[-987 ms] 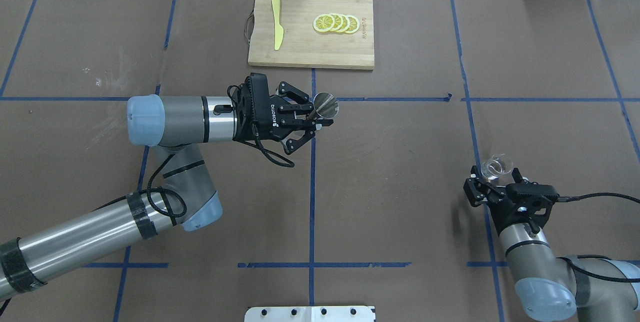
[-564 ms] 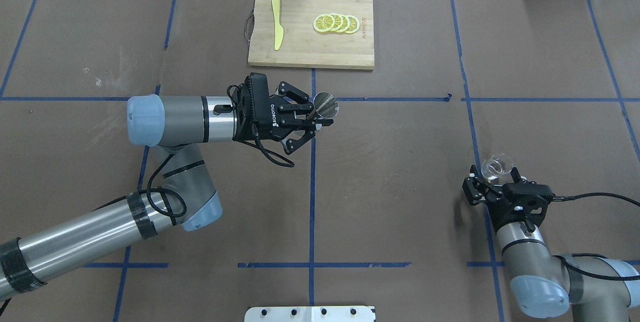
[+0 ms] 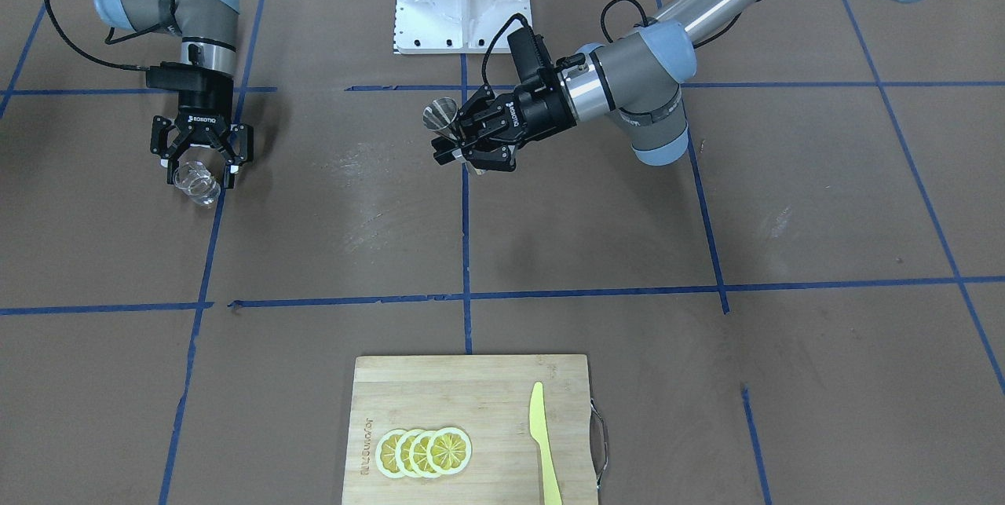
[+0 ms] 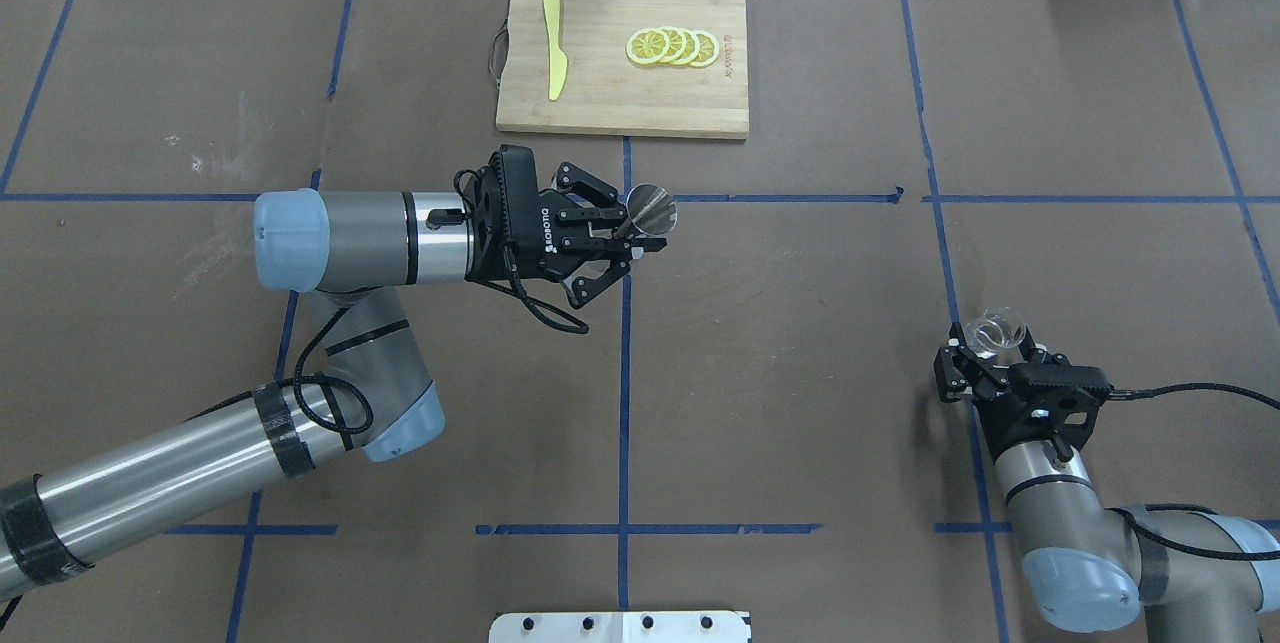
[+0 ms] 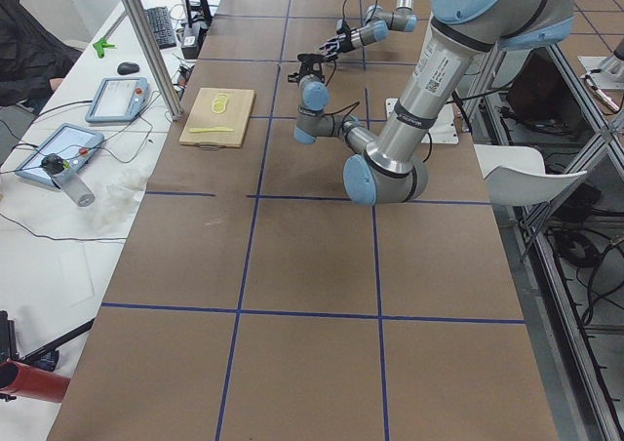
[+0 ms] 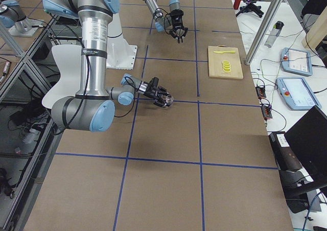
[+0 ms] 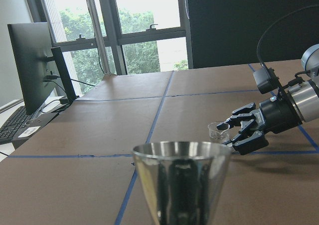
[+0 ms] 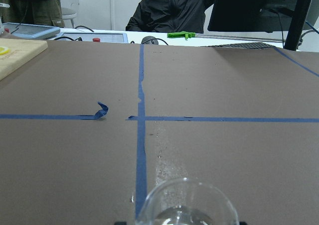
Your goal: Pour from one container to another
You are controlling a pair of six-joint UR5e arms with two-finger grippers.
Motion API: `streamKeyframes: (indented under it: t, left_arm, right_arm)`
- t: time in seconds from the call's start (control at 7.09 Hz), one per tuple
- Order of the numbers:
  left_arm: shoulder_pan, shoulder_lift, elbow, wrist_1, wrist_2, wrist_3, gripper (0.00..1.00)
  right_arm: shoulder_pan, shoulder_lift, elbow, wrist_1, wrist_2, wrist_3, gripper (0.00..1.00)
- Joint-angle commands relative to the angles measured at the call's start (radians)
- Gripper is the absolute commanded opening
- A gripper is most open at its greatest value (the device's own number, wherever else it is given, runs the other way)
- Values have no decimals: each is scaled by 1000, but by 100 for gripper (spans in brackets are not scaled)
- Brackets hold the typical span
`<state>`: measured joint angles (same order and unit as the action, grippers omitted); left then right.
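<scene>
Holding the metal jigger [image 4: 651, 209] by its narrow waist, the left gripper [image 4: 632, 231] has both fingers clamped on it above the table [image 4: 800, 423]. The jigger stands roughly upright (its open upper cone fills the bottom of the left wrist view). The right gripper [image 4: 988, 355] is closing around the clear glass cup [image 4: 990, 333], well apart from the left gripper. A cutting board [image 4: 600, 103] carrying lemon slices [image 4: 672, 47] lies beyond the left fingertips.

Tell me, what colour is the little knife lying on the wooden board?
The knife is pale yellow, which shows best in the overhead exterior view.
</scene>
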<state>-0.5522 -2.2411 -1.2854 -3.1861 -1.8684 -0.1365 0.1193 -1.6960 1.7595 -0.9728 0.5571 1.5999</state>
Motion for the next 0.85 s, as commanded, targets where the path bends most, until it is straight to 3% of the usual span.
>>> streamKeyframes:
  t: [0.0,0.42,0.71]
  left_arm:
    - [0,0,0,0,0,0,0]
    - [0,0,-2,0,0,-12,0]
    - [0,0,-2,0,0,-12,0]
  right_arm:
    - [6,-1,0,-1,-2,0,59]
    - [10,-1,-2,-1,0,0,57]
    - [17,-1,1,0,0,-2,17]
